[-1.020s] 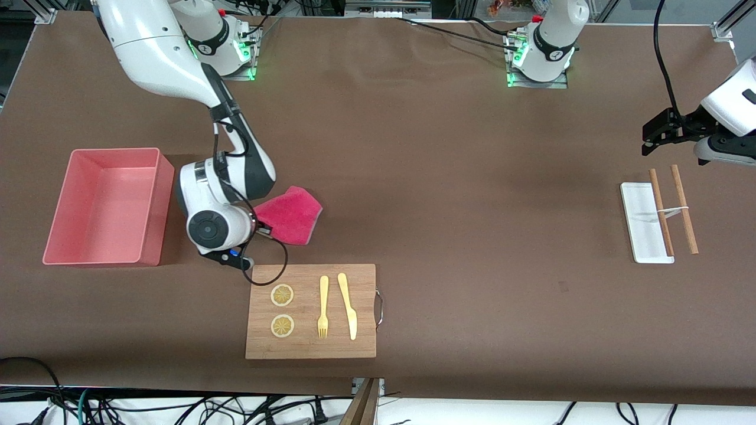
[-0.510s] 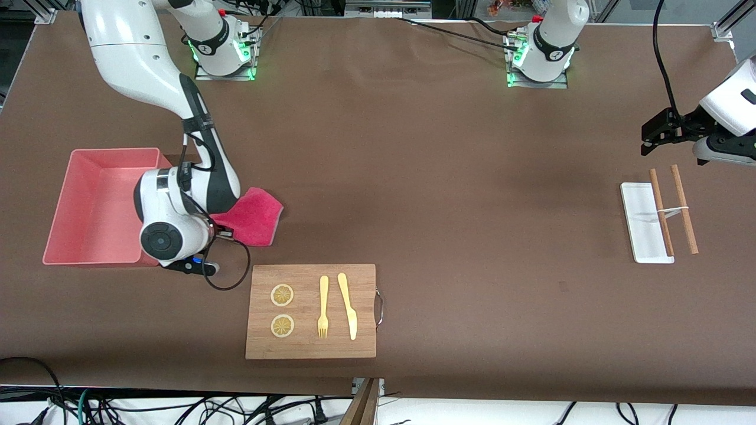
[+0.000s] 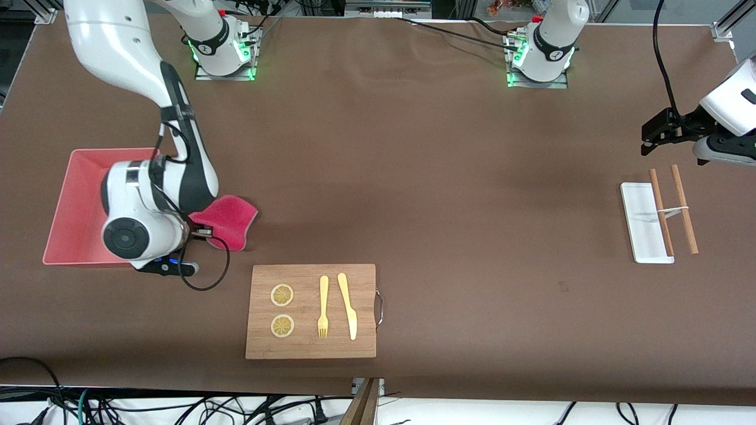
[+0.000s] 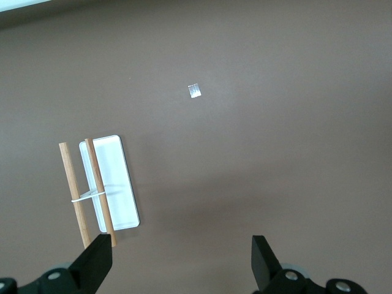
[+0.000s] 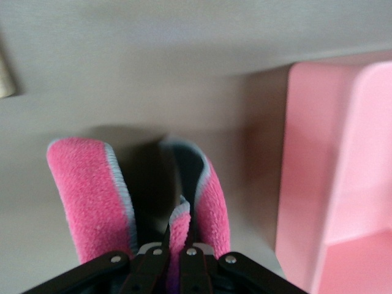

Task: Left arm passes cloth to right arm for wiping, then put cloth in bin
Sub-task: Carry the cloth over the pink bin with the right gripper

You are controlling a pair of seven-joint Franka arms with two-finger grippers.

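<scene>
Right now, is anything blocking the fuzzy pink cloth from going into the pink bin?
Nothing visible blocks it. The right gripper, shut on the cloth, hangs it beside the bin, whose near wall it has yet to cross.

- The front view is evenly and brightly lit from above; the brown table (image 3: 449,177) shows no glare and stays sharp to its edges.
- Soft, short shadows fall beside the wooden board (image 3: 311,311) and the white tray (image 3: 638,224).
- Green lamps glow at both arm bases.
- The left wrist view is clear, with a faint broad shadow on the table.
- The right wrist view is soft and blurred; the cloth (image 5: 92,196) throws a dark shadow between its folds, and the bin (image 5: 331,171) looks washed out.
</scene>
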